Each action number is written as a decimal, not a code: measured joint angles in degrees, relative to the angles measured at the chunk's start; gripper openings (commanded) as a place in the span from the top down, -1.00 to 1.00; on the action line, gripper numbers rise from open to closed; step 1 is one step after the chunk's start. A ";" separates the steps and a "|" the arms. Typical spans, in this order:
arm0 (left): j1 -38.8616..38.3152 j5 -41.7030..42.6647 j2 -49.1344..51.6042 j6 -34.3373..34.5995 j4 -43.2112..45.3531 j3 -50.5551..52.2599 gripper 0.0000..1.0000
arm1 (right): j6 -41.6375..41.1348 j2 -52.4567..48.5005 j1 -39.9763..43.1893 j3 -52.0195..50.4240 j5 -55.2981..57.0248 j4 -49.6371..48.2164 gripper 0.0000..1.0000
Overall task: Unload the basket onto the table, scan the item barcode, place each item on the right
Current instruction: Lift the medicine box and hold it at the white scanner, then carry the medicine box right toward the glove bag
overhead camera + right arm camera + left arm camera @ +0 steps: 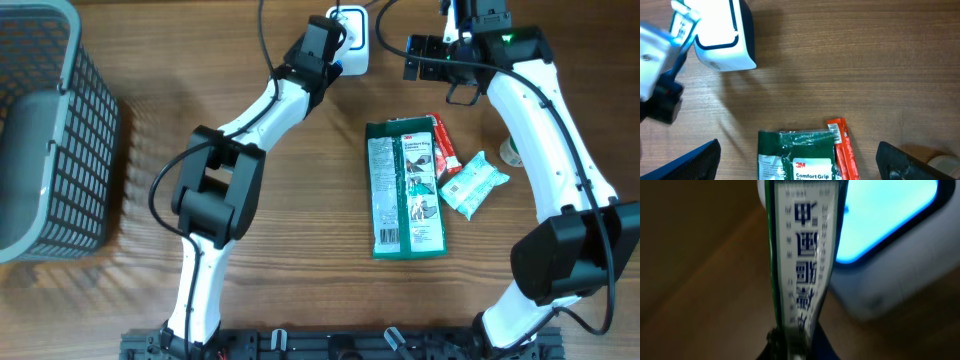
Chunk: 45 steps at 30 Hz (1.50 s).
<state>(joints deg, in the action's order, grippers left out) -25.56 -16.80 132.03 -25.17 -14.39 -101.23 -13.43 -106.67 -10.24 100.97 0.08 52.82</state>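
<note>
Left wrist view, unlike overhead, shows the left jaws clamped on a packet (802,255), scanner (890,240) just beyond — right jaws gape, green pack (795,162) below them.

1. In the left wrist view the held packet (802,255) is fairly sharp. Its large print is clear, and its top runs off the upper edge.
2. The scanner (890,245) behind it is soft, cut by the right edge.
3. The left fingers (822,349) show only as a dark smear at the bottom edge.
4. In the right wrist view the green packet (800,155) and red packet (845,150) are cut by the lower edge.
5. The right fingers (695,162) appear only as dark tips in the bottom corners.
6. A pale round thing (942,162) sits at the corner, with too little showing to name it.
7. Overhead, the basket (40,130) runs off the left edge.
</note>
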 measured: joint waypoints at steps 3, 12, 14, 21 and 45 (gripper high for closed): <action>0.07 3.54 -5.90 13.16 -17.11 0.11 0.92 | 0.00 0.00 0.00 0.00 0.00 -0.04 -0.99; -2.08 17.49 -17.99 39.17 -48.52 0.63 0.91 | 0.00 0.00 0.00 0.00 0.00 -0.02 -0.99; -3.41 18.56 -17.84 41.64 -48.68 4.22 0.92 | 0.00 0.00 0.00 0.00 0.00 0.00 -0.99; -7.89 20.39 -16.41 50.56 -43.32 19.54 0.92 | 0.00 0.00 0.00 0.00 0.00 0.00 -1.00; -1.49 18.14 -35.87 59.17 -39.23 18.36 -1.00 | 0.00 0.00 0.00 0.00 0.00 0.00 -0.99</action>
<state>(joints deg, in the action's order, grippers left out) -27.05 1.34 96.16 34.00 -53.63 -82.87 -13.43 -106.67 -10.24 100.97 0.08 52.82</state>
